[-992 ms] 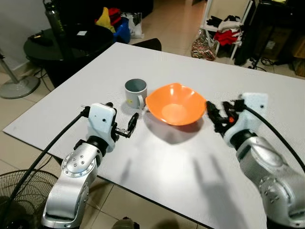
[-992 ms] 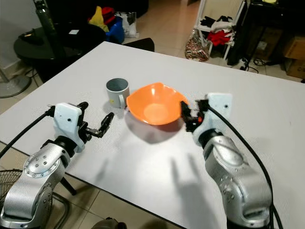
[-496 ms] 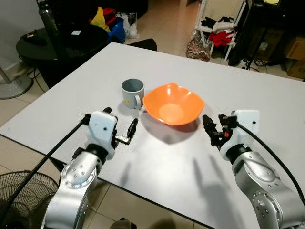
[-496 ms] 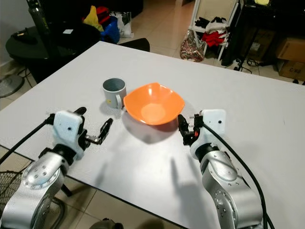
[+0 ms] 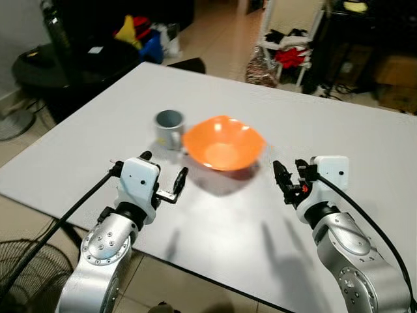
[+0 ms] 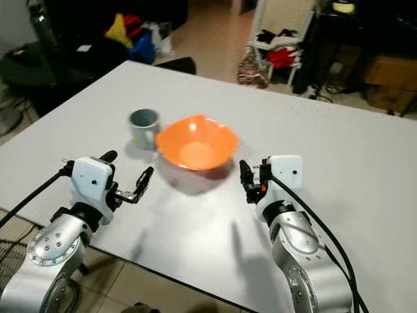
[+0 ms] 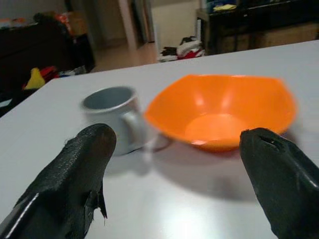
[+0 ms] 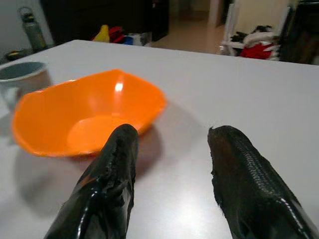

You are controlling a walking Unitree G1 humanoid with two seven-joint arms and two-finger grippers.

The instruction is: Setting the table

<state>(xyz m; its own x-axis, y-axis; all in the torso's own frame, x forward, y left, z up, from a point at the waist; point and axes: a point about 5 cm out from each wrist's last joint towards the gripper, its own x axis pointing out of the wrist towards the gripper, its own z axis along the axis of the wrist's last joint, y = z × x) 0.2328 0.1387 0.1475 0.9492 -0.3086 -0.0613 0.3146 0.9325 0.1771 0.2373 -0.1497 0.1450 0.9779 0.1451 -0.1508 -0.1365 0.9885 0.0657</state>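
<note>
bowl: orange, shallow, wavy rim, empty | mug: grey, touching bowl | left gripper, right gripper: fingers apart, holding nothing

No text, label or number can be read anywhere.

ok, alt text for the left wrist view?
An orange bowl sits on a white table with a grey mug beside it. The open left gripper frames both between its black fingers.
</note>
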